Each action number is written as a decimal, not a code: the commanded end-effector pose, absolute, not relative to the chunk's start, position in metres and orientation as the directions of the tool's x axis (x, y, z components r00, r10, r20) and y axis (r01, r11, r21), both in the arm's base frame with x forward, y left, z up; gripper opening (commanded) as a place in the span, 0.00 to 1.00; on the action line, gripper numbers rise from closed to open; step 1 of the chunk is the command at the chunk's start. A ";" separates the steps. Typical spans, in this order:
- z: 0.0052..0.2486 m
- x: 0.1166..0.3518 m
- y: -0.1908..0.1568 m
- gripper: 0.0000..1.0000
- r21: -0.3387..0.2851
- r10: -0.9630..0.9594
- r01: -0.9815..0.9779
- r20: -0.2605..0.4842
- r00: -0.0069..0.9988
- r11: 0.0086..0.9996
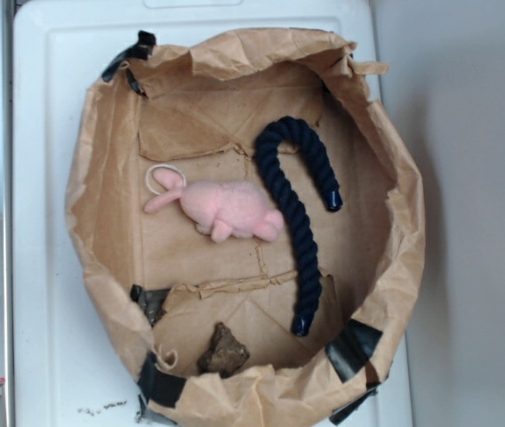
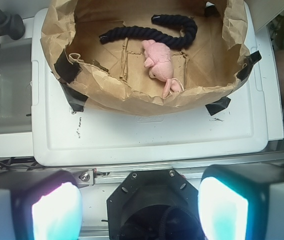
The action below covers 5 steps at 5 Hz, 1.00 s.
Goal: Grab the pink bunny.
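The pink bunny (image 1: 226, 210) lies on its side in the middle of a brown paper-lined basin (image 1: 101, 258), ears and cream string loop pointing left. It also shows in the wrist view (image 2: 158, 61), far ahead of the gripper. My gripper (image 2: 139, 210) is open and empty; its two pale glowing pads (image 2: 57, 212) stand wide apart at the bottom of the wrist view, over the robot's black base and well short of the basin. The gripper does not show in the exterior view.
A dark navy rope (image 1: 295, 209) curves just right of the bunny, touching its feet end. A small brown rock-like lump (image 1: 224, 350) sits near the basin's front wall. The basin rests on a white lid (image 2: 147, 135). Black tape patches (image 1: 159, 382) hold the paper rim.
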State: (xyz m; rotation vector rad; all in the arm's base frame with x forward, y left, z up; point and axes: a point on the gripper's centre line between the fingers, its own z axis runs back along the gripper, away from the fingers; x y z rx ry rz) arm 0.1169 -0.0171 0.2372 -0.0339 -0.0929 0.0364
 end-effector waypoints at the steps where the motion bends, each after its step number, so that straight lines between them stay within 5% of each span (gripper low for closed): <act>1: 0.237 0.117 -0.017 1.00 -0.036 0.038 -0.035 0.092 0.995 0.999; 3: 0.198 0.217 0.080 1.00 -0.026 -0.032 0.035 0.119 0.992 0.999; 5: 0.198 0.217 0.080 1.00 -0.026 -0.032 0.035 0.119 0.992 0.999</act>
